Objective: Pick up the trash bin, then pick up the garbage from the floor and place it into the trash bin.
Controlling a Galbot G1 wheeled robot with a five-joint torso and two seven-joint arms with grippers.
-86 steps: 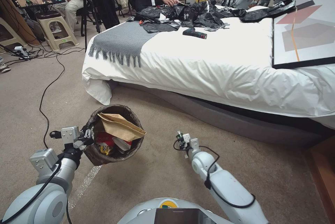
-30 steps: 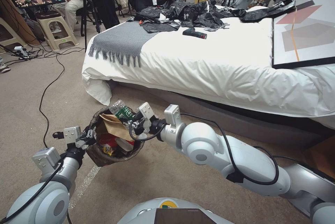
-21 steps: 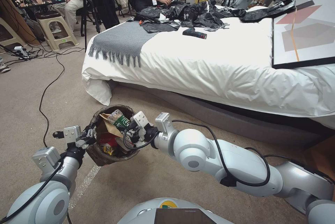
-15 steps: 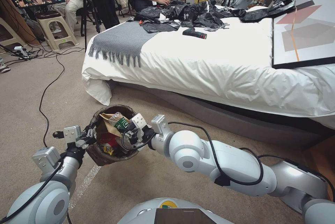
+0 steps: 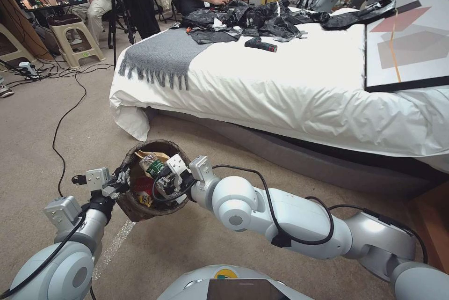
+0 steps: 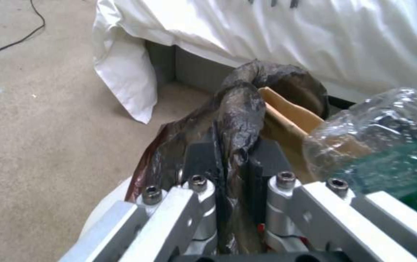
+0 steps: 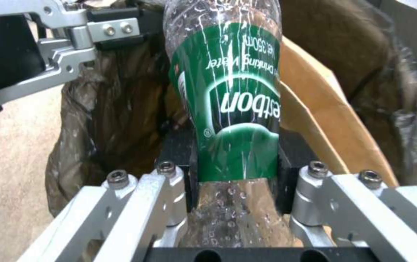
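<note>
Left hand (image 5: 122, 182): at the bin's left rim, clamped tight on it. In the left wrist view the two black pads (image 6: 261, 165) pinch the folded brown liner (image 6: 237, 109) with only its thickness between them.

Bin (image 5: 140, 208): held off the carpet (image 5: 42, 141) by the left hand, tilted, mouth facing up and toward the bed. Brown liner folded over the rim.

Inside the bin: flat brown paper bag (image 5: 156, 156) leaning against the far wall; red wrapper (image 5: 142, 186) and yellow wrapper (image 5: 146, 199) lower down, toward the left rim.

Bottle (image 5: 152, 164): clear plastic, green label, lying across the bin's mouth above the paper bag, its far end reaching toward the left rim. Gripped, not released.

Right hand (image 5: 163, 178): just over the bin's right rim, reaching in. Closed around the bottle; in the right wrist view (image 7: 240, 160) the black pads (image 7: 179, 160) press either side of the green label, parted only by the bottle's width.

Tape strip (image 5: 112, 244): on the carpet below the bin.

Bed (image 5: 280, 94): white cover, beyond the bin.
</note>
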